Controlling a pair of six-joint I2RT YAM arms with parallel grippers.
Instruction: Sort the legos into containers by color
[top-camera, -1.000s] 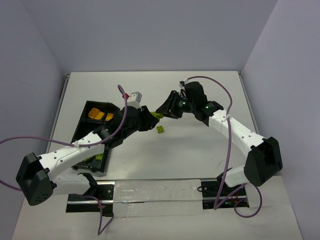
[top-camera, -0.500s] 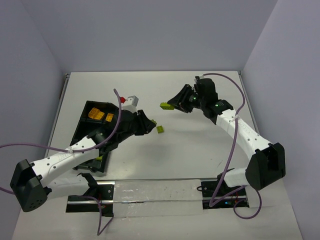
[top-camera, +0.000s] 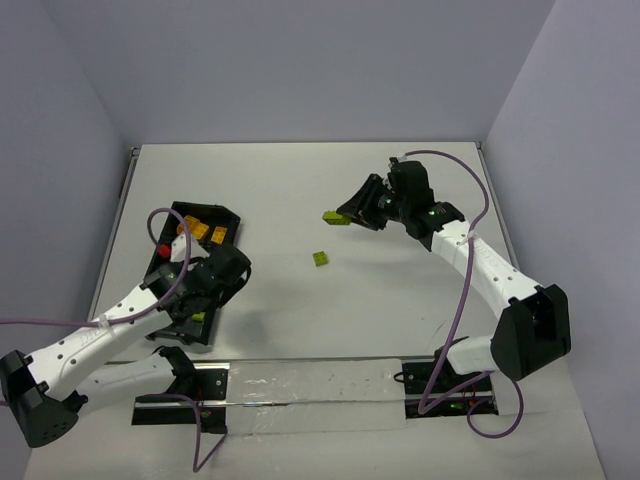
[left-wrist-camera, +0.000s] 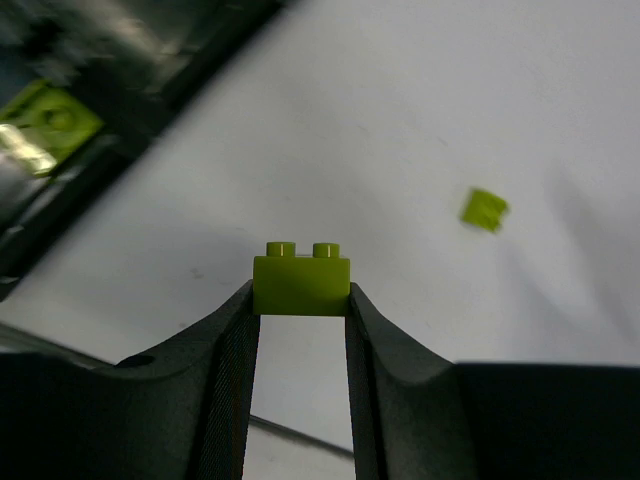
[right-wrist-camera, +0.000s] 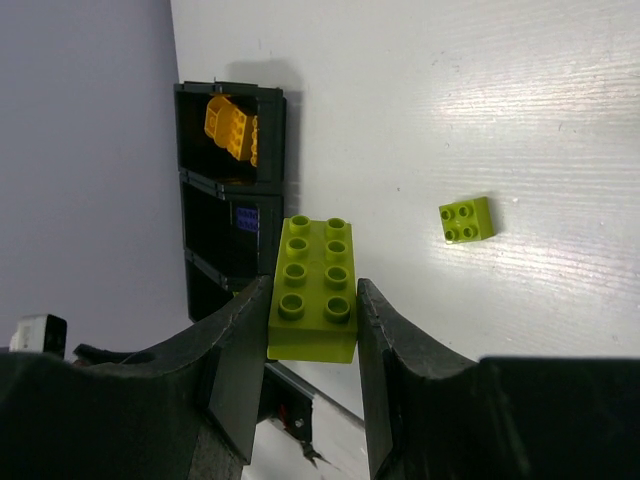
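My left gripper (left-wrist-camera: 301, 296) is shut on a small lime-green lego (left-wrist-camera: 301, 275); in the top view it (top-camera: 232, 272) hangs at the right edge of the black tray of containers (top-camera: 170, 248). My right gripper (right-wrist-camera: 314, 300) is shut on a long lime-green lego (right-wrist-camera: 312, 285) and holds it above the table's middle (top-camera: 333, 216). A loose lime-green lego (top-camera: 320, 259) lies on the table between the arms; it also shows in both wrist views (left-wrist-camera: 485, 209) (right-wrist-camera: 466, 219). Orange-yellow legos (top-camera: 195, 230) fill the tray's far compartment. A blue-purple lego (right-wrist-camera: 245, 217) lies in the middle one.
A lime-green lego (top-camera: 198, 317) sits in the tray's near compartment, also in the left wrist view (left-wrist-camera: 45, 120). The left arm lies over much of the tray. A metal rail (top-camera: 300, 385) runs along the near edge. Grey walls enclose the table.
My left arm has drawn back left from the table's middle to the tray's right edge, carrying the small lime lego. My right gripper moved right with the long lime lego, then held still.
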